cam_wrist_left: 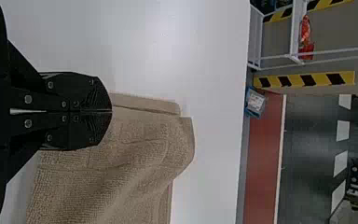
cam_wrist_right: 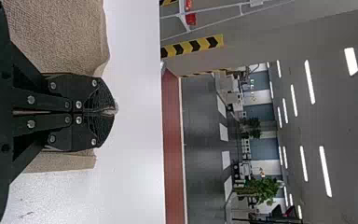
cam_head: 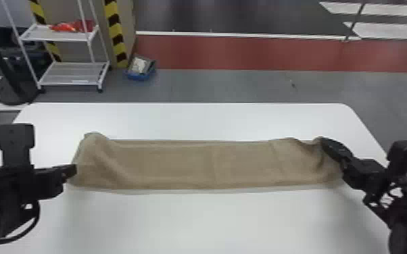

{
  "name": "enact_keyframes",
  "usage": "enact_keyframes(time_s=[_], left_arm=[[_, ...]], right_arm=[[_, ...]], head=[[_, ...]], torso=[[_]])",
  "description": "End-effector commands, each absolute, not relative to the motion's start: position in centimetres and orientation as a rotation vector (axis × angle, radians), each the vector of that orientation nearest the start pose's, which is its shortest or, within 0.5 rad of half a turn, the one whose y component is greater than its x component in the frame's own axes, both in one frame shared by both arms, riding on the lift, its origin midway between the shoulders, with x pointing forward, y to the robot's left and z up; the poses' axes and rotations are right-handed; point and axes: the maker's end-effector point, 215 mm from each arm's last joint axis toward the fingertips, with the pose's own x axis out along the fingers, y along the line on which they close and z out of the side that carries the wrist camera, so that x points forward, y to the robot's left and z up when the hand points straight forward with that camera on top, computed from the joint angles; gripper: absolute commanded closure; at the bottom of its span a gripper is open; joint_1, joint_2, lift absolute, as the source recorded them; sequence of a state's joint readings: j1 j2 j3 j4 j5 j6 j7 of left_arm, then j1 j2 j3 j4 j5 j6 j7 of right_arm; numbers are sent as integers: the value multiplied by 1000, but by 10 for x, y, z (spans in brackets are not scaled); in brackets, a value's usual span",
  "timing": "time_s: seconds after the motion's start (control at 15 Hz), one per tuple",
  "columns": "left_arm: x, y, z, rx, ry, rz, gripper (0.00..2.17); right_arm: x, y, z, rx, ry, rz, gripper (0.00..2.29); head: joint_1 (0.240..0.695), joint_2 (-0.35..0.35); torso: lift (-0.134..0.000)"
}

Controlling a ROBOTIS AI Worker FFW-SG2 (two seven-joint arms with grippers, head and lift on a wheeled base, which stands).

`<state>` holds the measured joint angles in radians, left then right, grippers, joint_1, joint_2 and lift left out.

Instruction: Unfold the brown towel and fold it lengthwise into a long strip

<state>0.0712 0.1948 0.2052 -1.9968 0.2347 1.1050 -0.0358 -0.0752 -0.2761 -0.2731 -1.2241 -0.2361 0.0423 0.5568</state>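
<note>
A white table (cam_head: 213,219) carries the brown towel (cam_head: 192,165) in a long, seemingly folded strip.

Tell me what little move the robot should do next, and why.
Probably gently open the right end effector: its tips pinch the towel's far right corner, and the towel lies in a long strip across the table.

Towel (cam_head: 196,165) across the table (cam_head: 213,219)

Brown towel (cam_head: 186,165): matt textured cloth | table (cam_head: 196,219): smooth
</note>
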Motion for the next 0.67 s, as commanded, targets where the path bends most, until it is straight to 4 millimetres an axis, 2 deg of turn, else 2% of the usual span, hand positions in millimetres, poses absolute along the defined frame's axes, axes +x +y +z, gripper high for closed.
enact_keyframes(time_s=[0.0, 0.2, 0.4, 0.47, 0.6], left_arm=[[489, 346, -428, -82, 698, 63, 1632], [475, 363, -417, -93, 663, 104, 1632], [465, 369, -419, -99, 663, 111, 1629], [473, 369, -412, -94, 623, 112, 1393], [480, 360, -412, -96, 607, 79, 758]], right_arm=[[570, -395, -433, 93, 216, 207, 1416], [570, -397, -433, 92, 218, 204, 1416], [569, -401, -432, 93, 216, 194, 1416], [569, -398, -433, 93, 219, 199, 1416], [566, -394, -436, 94, 225, 207, 1416]], head=[[695, -53], [695, -48], [695, -38], [695, -36], [695, -34]], torso=[[-123], [-123], [-123], [-123], [-123]])
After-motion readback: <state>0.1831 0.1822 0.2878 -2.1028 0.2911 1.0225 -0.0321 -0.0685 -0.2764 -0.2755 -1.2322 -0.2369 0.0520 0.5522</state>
